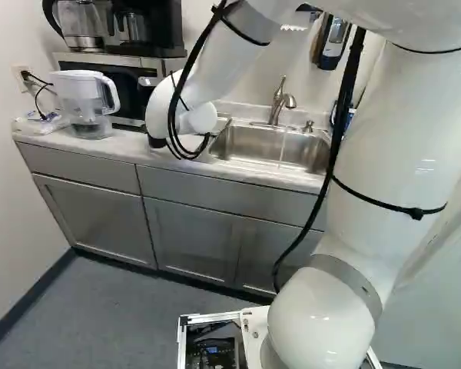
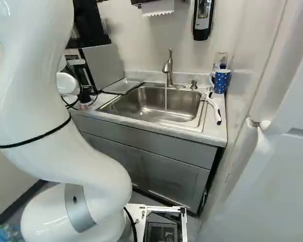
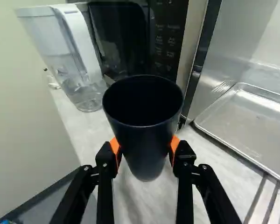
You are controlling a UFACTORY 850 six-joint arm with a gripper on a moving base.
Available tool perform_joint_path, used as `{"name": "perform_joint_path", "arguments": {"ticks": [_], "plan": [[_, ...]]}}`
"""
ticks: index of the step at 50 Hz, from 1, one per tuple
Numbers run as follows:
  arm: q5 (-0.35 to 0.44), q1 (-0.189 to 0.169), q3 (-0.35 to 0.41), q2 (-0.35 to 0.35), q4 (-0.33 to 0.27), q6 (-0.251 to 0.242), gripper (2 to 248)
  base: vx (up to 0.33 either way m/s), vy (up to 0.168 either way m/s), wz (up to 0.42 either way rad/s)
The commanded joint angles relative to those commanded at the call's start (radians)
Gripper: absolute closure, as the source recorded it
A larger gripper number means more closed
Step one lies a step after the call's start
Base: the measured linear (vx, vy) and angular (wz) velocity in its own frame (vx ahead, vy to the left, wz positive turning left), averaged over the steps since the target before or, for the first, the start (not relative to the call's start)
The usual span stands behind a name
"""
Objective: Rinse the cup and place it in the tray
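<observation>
Wrist view: gripper (image 2: 85,96) part-open, clamped on dark cup (image 3: 145,144) over marbled countertop (image 3: 214,168) (pale wall (image 3: 28,130) alongside)

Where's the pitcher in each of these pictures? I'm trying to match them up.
Left base view: the pitcher is at the left, on the counter, by the microwave.
Right base view: not in it.
Wrist view: beyond the cup held in the pincer, by the microwave.
Shared landmark: the microwave, partly visible in all three.
</observation>
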Motion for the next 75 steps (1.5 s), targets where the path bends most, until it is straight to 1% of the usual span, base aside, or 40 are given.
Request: {"name": "perform_joint_path", "arguments": {"ticks": [34,75], "plan": [[0.000,-0.035,0.022,0.095,0.000,0.000,129,0.000,0.000,0.000],[0.000,-0.095,0.027,0.100,0.000,0.000,129,0.000,0.000,0.000]]}}
